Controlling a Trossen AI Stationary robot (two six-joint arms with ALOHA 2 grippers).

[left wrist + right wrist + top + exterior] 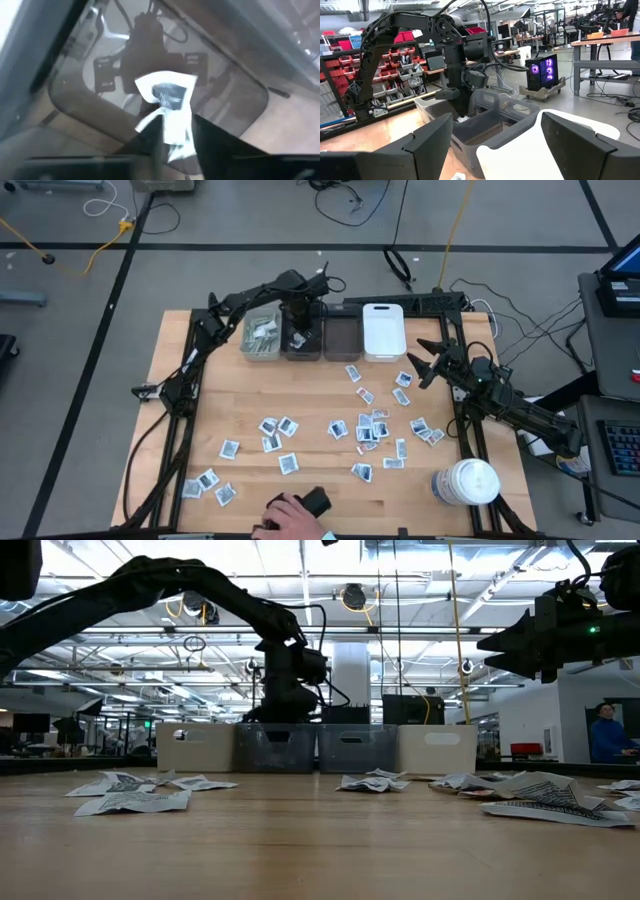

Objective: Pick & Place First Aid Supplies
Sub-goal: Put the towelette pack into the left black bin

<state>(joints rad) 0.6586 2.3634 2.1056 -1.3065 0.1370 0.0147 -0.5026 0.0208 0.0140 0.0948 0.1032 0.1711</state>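
Looking past the left fingers [210, 145], you see a white sachet with dark print [167, 107] between them. They stand only a little apart, and you cannot tell if they grip the sachet or if it already hangs loose. The left gripper [298, 340] points down into the second bin from the left, a dark grey bin [301, 337], whose see-through floor fills the left wrist view.

This bin is part of a row of four at the far edge of the counter [310, 490]. To its left is a light grey bin [261, 337] that already holds some sachets. To its right are another dark bin [342, 338] and then a white bin [383, 332].

The right gripper [418, 363] hangs above the counter near the white bin, its fingers [427, 137] spread wide and holding nothing.

Many more sachets [365, 430] lie scattered over the middle and near part of the counter, some of them close in front of the bins. A white round jar [467, 483] stands at the near right corner. At the near edge you see a person's hand [290, 515].
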